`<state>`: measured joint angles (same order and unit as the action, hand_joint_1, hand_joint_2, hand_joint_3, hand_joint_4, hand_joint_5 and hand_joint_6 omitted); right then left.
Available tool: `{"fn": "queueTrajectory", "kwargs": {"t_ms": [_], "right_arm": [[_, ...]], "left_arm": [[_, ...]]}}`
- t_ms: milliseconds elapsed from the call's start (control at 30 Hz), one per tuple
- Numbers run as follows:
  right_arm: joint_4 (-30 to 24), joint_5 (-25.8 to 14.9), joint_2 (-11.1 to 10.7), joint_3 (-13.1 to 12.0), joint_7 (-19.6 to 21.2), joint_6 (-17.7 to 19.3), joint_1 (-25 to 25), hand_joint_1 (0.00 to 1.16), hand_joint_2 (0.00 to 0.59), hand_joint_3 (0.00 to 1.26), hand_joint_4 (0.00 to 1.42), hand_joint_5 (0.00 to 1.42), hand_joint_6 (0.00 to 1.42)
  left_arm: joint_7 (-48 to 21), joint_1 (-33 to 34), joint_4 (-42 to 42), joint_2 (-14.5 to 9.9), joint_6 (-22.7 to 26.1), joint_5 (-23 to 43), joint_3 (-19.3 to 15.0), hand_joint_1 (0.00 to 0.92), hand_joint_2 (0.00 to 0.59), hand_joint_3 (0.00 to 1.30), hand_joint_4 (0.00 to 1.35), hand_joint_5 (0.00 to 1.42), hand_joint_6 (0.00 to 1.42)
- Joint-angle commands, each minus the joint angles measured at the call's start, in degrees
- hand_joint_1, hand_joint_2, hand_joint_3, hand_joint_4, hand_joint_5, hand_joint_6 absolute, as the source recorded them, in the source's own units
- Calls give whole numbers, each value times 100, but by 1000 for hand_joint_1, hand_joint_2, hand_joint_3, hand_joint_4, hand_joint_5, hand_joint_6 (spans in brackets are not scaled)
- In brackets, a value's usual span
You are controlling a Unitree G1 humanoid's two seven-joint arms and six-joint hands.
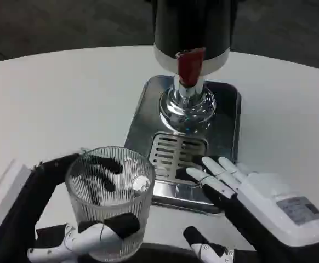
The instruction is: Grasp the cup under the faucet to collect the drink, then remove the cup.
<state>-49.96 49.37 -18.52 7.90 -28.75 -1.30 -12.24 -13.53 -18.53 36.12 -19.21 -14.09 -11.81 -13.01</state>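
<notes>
Ribbed clear glass cup is near-left above the white table, gripped by the left hand; the right hand hovers open-fingered over the steel drip tray below the chrome faucet.

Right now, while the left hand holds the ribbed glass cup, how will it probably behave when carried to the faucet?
The cup looks rigid and clear like glass, so probably breakable if dropped. Its vertical ribs may help the left hand resist slipping. It appears empty, so likely fairly light, and it is tall enough that it could tip if bumped.
</notes>
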Motion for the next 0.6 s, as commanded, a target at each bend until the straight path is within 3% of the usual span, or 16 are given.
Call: {"fn": "queueTrajectory", "kwargs": {"t_ms": [33, 600], "right_arm": [[-89, -48, 50, -35, -3, -43, -82, 396, 467, 124, 0, 0, 0], [-51, -56, 158, -3, -28, -106, -72, 420, 475, 124, 0, 0, 0]], "left_arm": [[-30, 64, 147, -53, 33, 52, -8, 330, 246, 783, 895, 834, 332], [-65, 161, 203, -99, 182, 108, -69, 336, 251, 783, 895, 841, 332]]}}
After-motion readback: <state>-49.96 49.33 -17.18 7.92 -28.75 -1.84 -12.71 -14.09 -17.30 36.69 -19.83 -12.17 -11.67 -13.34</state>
